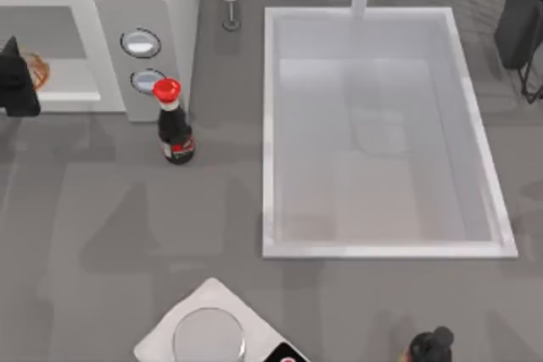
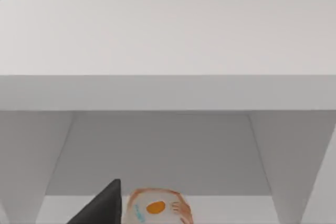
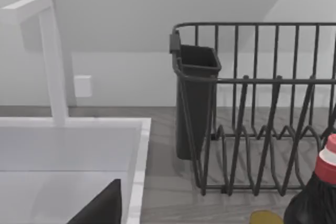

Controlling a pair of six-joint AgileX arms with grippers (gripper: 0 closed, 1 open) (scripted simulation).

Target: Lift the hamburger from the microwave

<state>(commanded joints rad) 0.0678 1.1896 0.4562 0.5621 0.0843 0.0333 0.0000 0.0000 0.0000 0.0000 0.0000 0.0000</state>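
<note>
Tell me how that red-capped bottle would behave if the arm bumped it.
The bottle stands upright, tall on a narrow base, so a knock near its red cap would probably tip it. Its round body would likely roll afterwards. It stands just in front of the microwave dial panel, which might stop it.

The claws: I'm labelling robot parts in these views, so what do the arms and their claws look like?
The left claw is matt black and angular, at the microwave by the hamburger. Each wrist view shows one dark, wedge-shaped finger with flat faces. The right claw looks black and rounded from above. No cables or markings are visible.
</note>
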